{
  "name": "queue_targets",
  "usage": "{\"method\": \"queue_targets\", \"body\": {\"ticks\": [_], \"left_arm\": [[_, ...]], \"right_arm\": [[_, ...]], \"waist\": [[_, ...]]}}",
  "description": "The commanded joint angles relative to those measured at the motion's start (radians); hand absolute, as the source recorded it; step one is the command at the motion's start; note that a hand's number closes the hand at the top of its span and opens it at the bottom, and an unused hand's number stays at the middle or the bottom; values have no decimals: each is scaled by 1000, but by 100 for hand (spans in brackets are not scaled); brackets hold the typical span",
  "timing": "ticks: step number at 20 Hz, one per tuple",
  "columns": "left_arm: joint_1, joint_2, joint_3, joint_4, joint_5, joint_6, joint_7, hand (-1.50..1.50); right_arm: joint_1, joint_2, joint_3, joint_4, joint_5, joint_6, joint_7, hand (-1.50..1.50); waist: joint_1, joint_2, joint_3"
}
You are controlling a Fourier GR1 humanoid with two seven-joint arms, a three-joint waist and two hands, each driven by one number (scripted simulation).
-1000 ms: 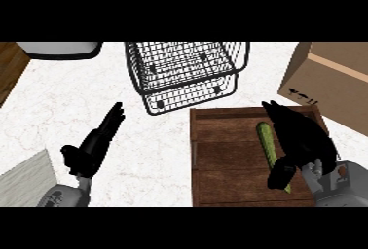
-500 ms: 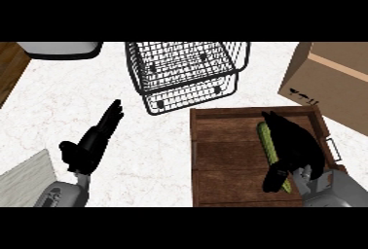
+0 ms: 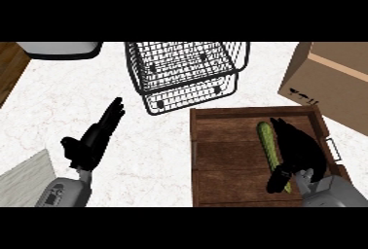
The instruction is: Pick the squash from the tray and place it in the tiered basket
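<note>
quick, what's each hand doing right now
Left hand: open, fingers straight, holding nothing.
Right hand: over the squash in the tray; grip cannot be told.

The wooden tray point(image 3: 223, 160) sits on the white counter point(image 3: 64, 102), holding a long green squash point(image 3: 269, 146). The right hand point(image 3: 298, 151) lies against the squash, thumb curled beside it. The left hand point(image 3: 93, 138) rests open, fingers straight. The black wire tiered basket point(image 3: 187, 73) stands beyond the tray, a cardboard box point(image 3: 330, 82) to its right.
</note>
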Motion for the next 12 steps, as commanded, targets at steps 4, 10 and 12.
{"method": "queue_targets", "body": {"ticks": [4, 10, 12], "left_arm": [[13, 4, 41, -74, -5, -33, 68, 0], [56, -75, 3, -5, -95, -6, -37, 0], [57, -47, 35, -73, -70, -34, 45, 0]], "right_arm": [[107, 18, -67, 3, 66, 43, -45, -150], [45, 181, -50, 190, 191, -12, -106, -150], [30, 185, -123, 187, 169, 3, -160, 150]], "waist": [[1, -1, 0], [4, 1, 0], [4, 0, 0]]}}
